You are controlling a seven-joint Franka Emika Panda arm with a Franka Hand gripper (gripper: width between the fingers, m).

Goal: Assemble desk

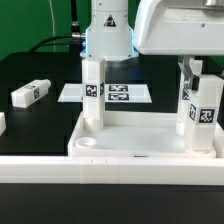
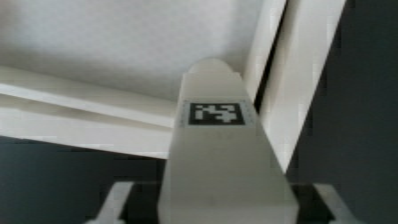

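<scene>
Desk parts, not yet all joined up. Tabletop (image 1: 130, 150) lies flat, rim up, low in the exterior view, from the middle to that view's right edge, on the black table (image 1: 40, 128). Round socket (image 1: 88, 143) shows empty in its near corner on the exterior view's left.

Leg (image 1: 207, 112) stands upright on the tabletop at the exterior view's right, tag facing the camera, foot just inside the near rim. Whether it sits in a socket: cannot tell.

Gripper (image 1: 197, 72) comes down on the top of this leg from above. In the wrist view the gripper (image 2: 217, 200) has the leg (image 2: 217, 130) running between the fingers (image 2: 134, 202), tag visible, one finger against each side. Claw reads as clamped on the leg; edges there are blurred. Tabletop (image 2: 125, 40) fills part of the background of the wrist view.

Second leg (image 1: 93, 92) is upright at the tabletop's far corner on the exterior view's left, tag showing. Nothing grips it. Base contact shows inside the rim.

Loose leg (image 1: 30, 92) lies on its side on the table, well apart from the tabletop, on the exterior view's left. Another white piece (image 1: 2, 122) is cut by that edge; too little shows to name it.

Marker board (image 1: 125, 93) lies flat behind the tabletop, partly hidden by the second leg. Arm base (image 1: 105, 30) rises behind it.
</scene>
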